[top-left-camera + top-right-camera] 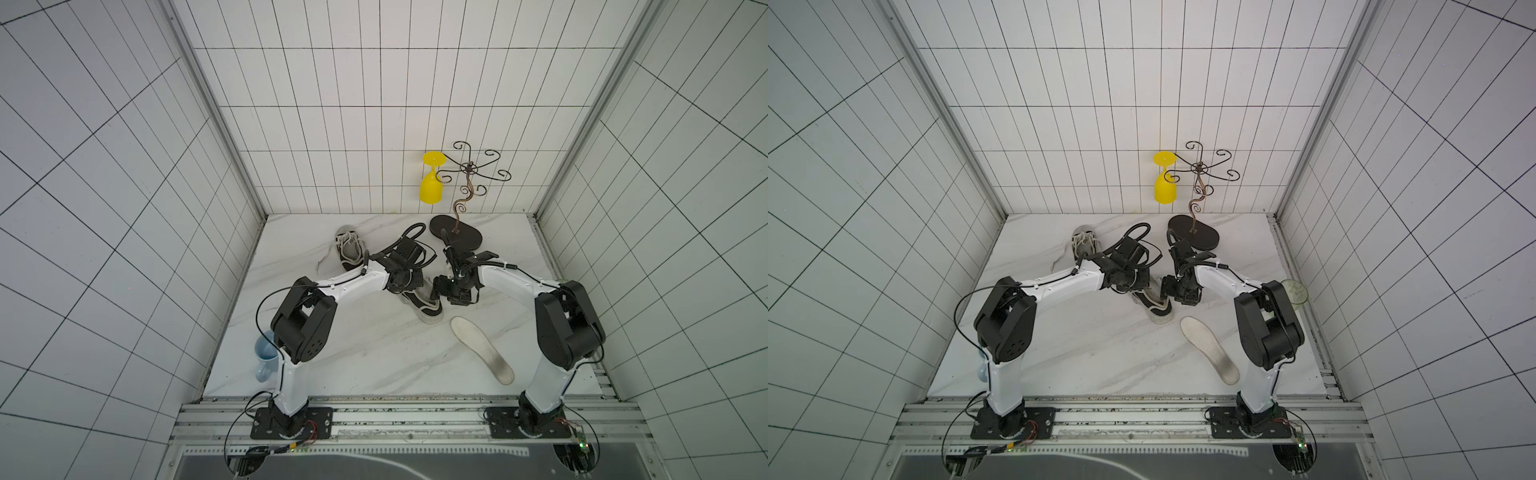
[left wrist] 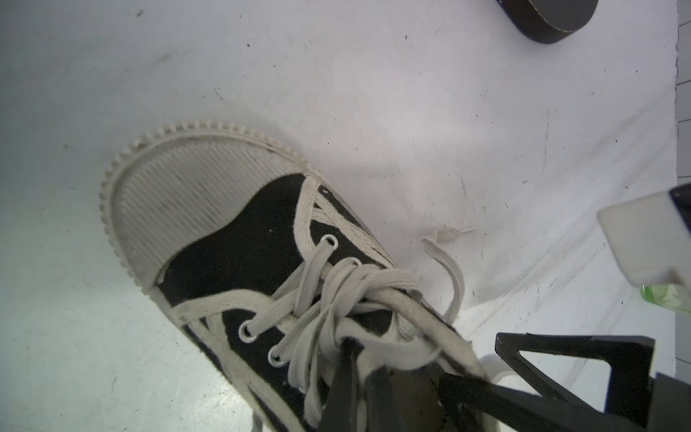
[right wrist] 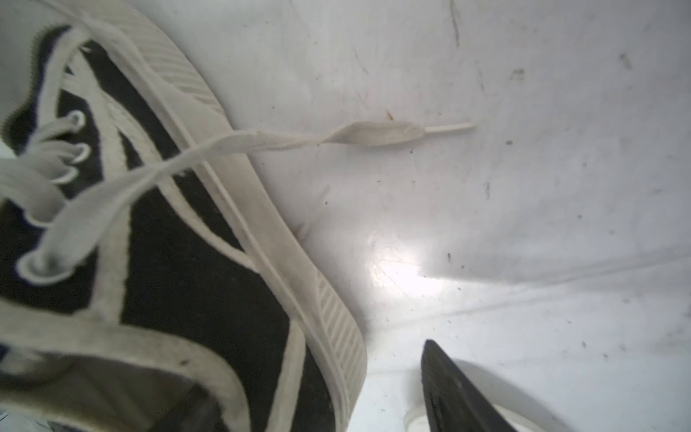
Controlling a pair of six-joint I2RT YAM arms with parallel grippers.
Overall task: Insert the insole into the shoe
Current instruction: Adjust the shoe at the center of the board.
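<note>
A black canvas shoe [image 1: 427,309] [image 1: 1158,308] with white laces and white rubber sole lies mid-table under both grippers. My left gripper [image 2: 364,359] [image 1: 409,284] is shut on the shoe's tongue, just behind the laces. Beside the shoe's opening, my right gripper [image 3: 318,402] [image 1: 441,291] is open. One finger [image 3: 448,392] stands outside the shoe's side wall, apart from the sole. The other shows dimly inside the opening. The white insole [image 1: 482,349] [image 1: 1210,349] lies flat on the table, near the right arm, touched by nothing.
A second, grey shoe [image 1: 348,247] lies at the back left. A black wire stand on an oval base [image 1: 455,237] holds a yellow goblet [image 1: 431,183] upside down. A blue mug [image 1: 266,357] sits behind the left arm. A greenish glass dish [image 1: 1293,293] rests at the right edge.
</note>
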